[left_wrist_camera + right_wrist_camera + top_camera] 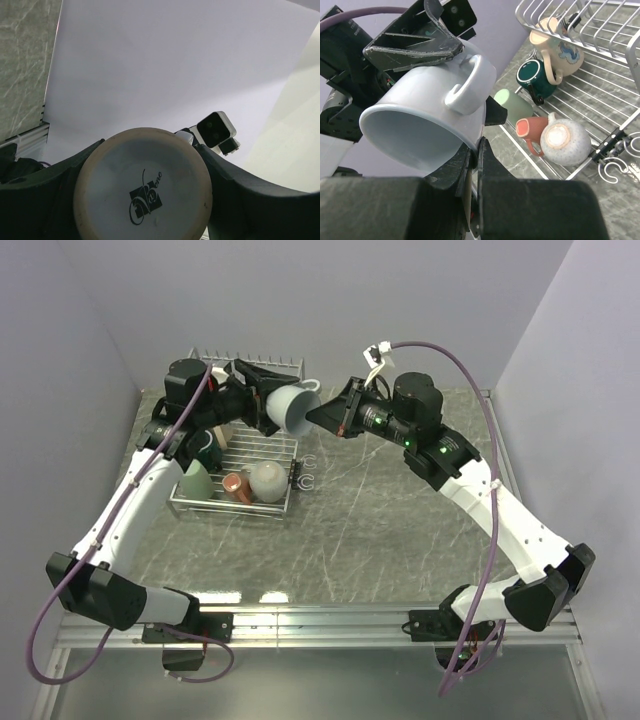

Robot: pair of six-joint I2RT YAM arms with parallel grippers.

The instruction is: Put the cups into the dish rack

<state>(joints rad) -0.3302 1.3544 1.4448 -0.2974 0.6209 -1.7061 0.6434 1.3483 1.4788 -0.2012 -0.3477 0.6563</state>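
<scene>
Top cam: the light blue-grey mug [292, 406] hung in the air over the back right corner of the dish rack [230, 506], between my left claw [268, 405] and right claw [318, 418]. If one let go before the other had a solid hold, I figured it'd drop onto the other cups [565, 142] racked below.

Left wrist: the mug's base sat squeezed between my left fingers.

Right wrist: right claw pinched tight on the rim wall.
</scene>
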